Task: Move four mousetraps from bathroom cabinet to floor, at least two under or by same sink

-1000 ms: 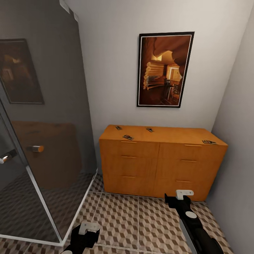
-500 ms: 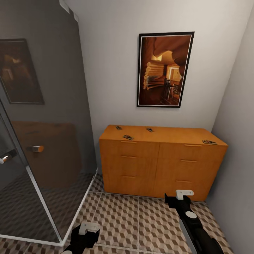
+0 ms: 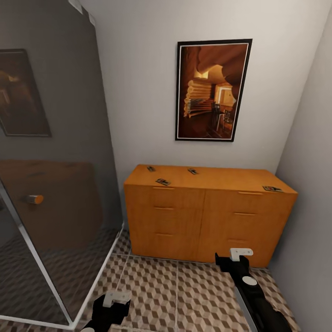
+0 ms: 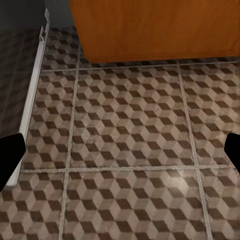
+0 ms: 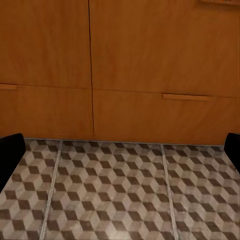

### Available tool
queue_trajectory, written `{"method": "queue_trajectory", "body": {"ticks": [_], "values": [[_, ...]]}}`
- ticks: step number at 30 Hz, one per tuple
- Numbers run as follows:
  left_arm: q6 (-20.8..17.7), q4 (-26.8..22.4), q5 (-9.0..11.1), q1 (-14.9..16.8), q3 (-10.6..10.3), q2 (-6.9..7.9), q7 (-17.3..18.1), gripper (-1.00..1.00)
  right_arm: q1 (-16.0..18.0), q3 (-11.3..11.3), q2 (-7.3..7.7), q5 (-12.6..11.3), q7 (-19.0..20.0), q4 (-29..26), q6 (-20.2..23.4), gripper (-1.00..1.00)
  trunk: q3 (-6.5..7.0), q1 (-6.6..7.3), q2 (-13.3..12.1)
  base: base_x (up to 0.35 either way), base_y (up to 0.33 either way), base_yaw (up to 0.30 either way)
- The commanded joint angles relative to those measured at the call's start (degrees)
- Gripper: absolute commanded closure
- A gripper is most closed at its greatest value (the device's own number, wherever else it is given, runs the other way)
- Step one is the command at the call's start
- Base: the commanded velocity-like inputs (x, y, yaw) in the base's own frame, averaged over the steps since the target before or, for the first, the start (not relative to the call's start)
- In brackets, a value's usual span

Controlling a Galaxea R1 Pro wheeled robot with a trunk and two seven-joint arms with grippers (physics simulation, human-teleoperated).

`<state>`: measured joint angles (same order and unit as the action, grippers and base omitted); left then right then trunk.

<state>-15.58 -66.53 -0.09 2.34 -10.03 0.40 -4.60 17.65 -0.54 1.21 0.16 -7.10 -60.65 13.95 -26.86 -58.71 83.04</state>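
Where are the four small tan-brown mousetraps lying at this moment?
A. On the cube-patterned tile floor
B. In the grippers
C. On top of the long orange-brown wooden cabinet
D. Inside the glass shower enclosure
C: the head view shows three mousetraps toward the left of the cabinet top and one near its right edge.
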Motion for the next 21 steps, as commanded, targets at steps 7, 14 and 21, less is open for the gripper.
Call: {"method": "queue_trajectory", "body": {"ticks": [7, 14, 21], "values": [[-0.33, 0.05, 0.00, 0.03, -0.16, 0.04, -0.33, -1.00, 0.04, -0.05, 0.02, 0.02, -0.20, -0.08, 0.36, -1.00, -0.06, -0.01, 0.04, 0.070, -0.064, 0.000], [-0.33, 0.68, -0.08, 0.03, -0.16, 0.04, -0.28, -1.00, 0.02, -0.07, -0.05, 0.02, -0.20, 0.88, 0.37, -1.00, -0.06, -0.01, 0.04, 0.005, -0.005, 0.000], [-0.33, 0.99, -0.07, 0.03, -0.16, 0.04, -0.18, -1.00, 0.02, 0.12, 0.13, 0.05, 0.14, 12.24, -1.61, -1.00, -0.06, -0.01, 0.04, 0.001, -0.001, 0.000]]}}
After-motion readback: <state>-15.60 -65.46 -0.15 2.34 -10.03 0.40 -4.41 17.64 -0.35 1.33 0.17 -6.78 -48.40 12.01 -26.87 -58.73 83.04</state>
